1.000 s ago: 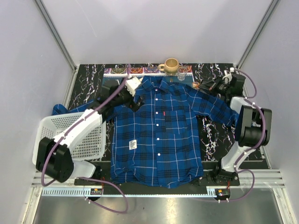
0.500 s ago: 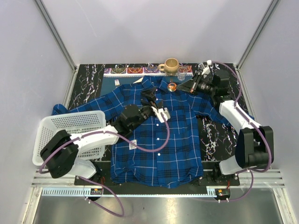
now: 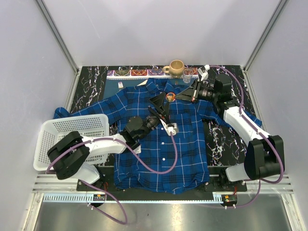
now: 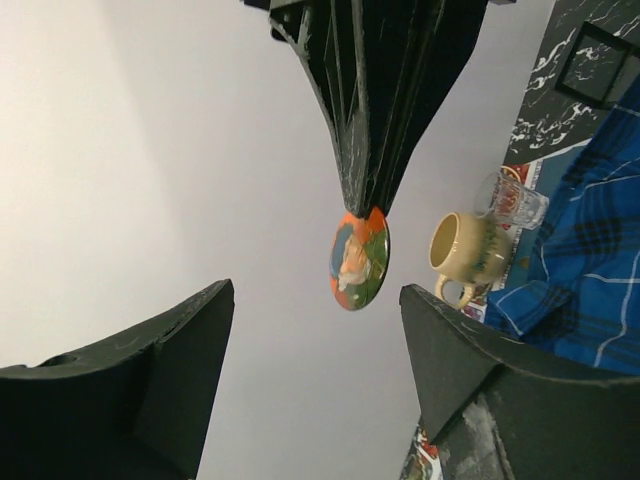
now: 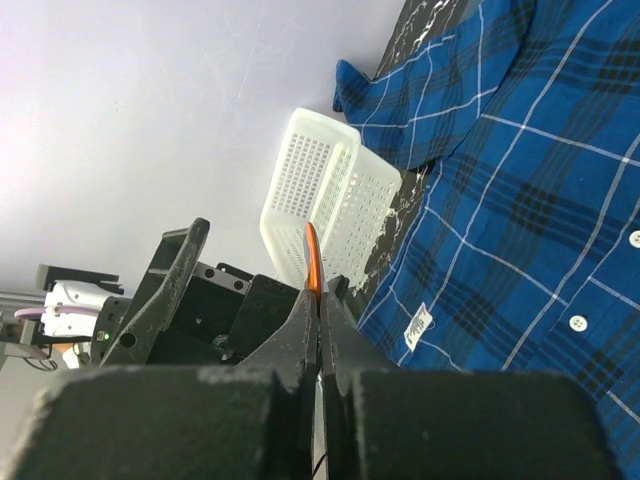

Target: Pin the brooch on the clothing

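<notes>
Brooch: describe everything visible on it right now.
The brooch is a small round flat disc. Its face has an orange field with a green and pale picture, and the rim is thin and orange. It hangs in the air, tilted, pinched at one edge by the shut right gripper. The left gripper stands open, a finger either side, not touching it. In the top view it sits over the collar area of the shirt. Its back and pin are not visible.

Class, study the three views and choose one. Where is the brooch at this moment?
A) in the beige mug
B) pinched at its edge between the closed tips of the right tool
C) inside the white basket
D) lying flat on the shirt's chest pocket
B: the left wrist view shows the brooch hanging by its edge from the shut tips of the right tool, held in the air off the shirt.
</notes>
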Robot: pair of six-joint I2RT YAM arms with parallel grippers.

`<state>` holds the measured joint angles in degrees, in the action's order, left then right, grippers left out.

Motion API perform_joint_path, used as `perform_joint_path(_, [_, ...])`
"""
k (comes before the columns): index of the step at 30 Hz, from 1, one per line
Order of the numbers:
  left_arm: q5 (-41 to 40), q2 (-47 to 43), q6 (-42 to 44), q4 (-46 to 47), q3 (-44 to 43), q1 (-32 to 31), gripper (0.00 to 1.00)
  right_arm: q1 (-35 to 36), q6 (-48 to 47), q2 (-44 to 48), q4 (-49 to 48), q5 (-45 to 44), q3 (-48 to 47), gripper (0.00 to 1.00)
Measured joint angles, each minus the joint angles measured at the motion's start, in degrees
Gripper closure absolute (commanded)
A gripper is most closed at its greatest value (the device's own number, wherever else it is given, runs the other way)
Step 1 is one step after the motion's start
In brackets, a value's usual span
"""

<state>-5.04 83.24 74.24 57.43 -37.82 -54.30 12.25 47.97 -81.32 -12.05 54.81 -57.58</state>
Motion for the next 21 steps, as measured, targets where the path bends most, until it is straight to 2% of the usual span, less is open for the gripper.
perform_joint_path(4, [0.31, 1.49, 2.67, 2.38, 0.0, -0.59, 0.36, 0.5, 0.07, 0.0, 0.04, 1.38, 0.0, 1.0])
perform_joint_path(7, [0.68, 2.4, 4.39, 3.19, 0.0, -1.09, 0.46, 0.76, 0.11, 0.0, 0.2, 2.12, 0.0, 1.0])
perform_joint_path(8, [0.79, 2.58, 4.85, 3.32, 0.0, -1.2, 0.58, 0.81, 0.13, 0.0, 0.26, 2.34, 0.0, 1.0])
perform_joint_path(10, [0.94, 2.91, 5.68, 3.87, 0.0, -1.42, 0.74, 0.81, 0.17, 0.0, 0.44, 2.86, 0.0, 1.0])
perform_joint_path(11, [1.03, 2.97, 6.16, 4.02, 0.0, -1.51, 0.87, 0.81, 0.39, 0.02, 0.46, 3.02, 0.0, 1.0])
perform_joint_path(14, [1.38, 3.17, 7.17, 3.21, 0.31, -1.75, 1.0, 0.81, 0.74, 0.66, 0.39, 3.3, 0.0, 1.0])
perform_joint_path(15, [1.36, 3.17, 7.37, 3.23, 0.46, -1.84, 1.0, 0.83, 0.7, 0.83, 0.57, 3.32, 0.0, 1.0])
perform_joint_path(16, [1.36, 3.17, 7.37, 3.5, 0.48, -1.88, 1.0, 0.83, 0.72, 0.92, 0.74, 3.34, 0.0, 0.83])
perform_joint_path(18, [1.29, 3.17, 7.13, 3.69, 0.48, -1.95, 1.0, 0.81, 0.72, 1.01, 0.94, 3.41, -0.11, 0.56])
perform_joint_path(19, [1.11, 3.06, 6.51, 3.69, 0.48, -1.97, 1.0, 0.83, 0.33, 1.01, 1.18, 3.85, -0.31, 0.37])
perform_joint_path(21, [0.0, 1.9, 3.23, 1.95, 0.42, -1.99, 1.0, 0.83, -1.38, 1.01, 2.27, 5.35, -1.29, 0.25])
